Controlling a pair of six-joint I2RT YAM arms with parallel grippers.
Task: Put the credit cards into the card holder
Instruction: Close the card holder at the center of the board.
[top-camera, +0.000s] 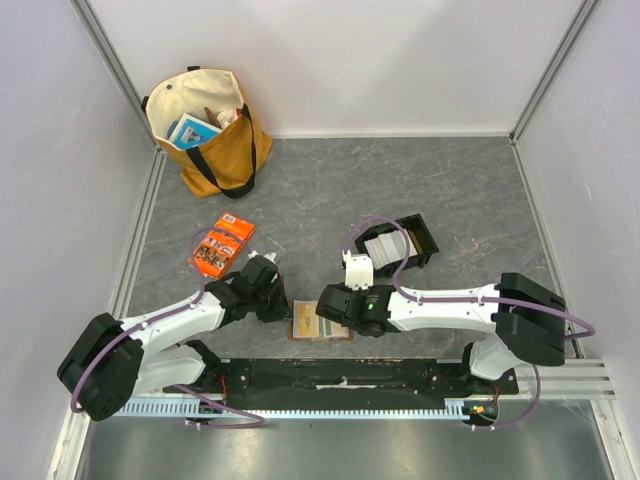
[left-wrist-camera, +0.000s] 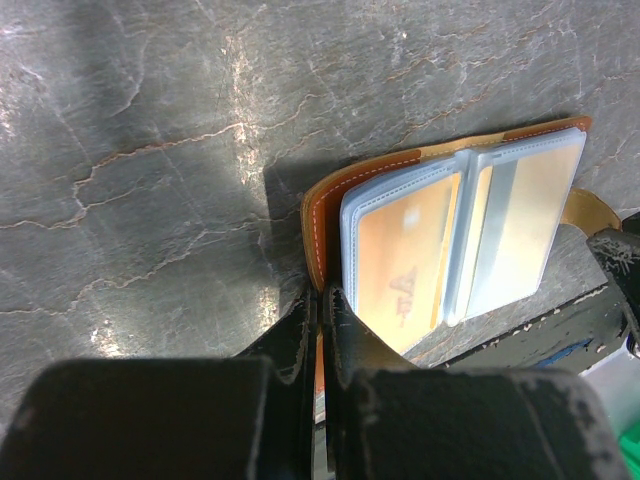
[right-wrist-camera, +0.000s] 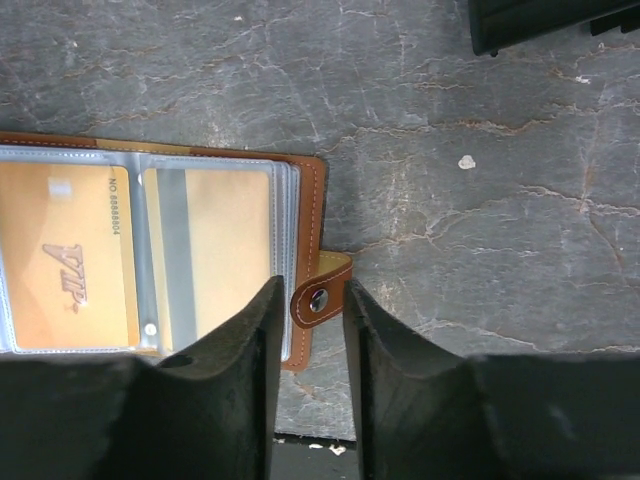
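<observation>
Left gripper (left-wrist-camera: 320, 312) on card holder (left-wrist-camera: 450, 240) (unfolded)

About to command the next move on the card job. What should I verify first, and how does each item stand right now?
1. The card holder lies open, sleeves up: ok.
2. The left gripper is shut on the holder's cover edge, pinning it: ok.
3. The right gripper carries a card: not ok; its jaws stand apart with no card, straddling the snap strap.
4. Spare credit cards wait in the black tray: ok.
5. A free sleeve faces up: cannot tell; both visible sleeves show gold inserts.
</observation>
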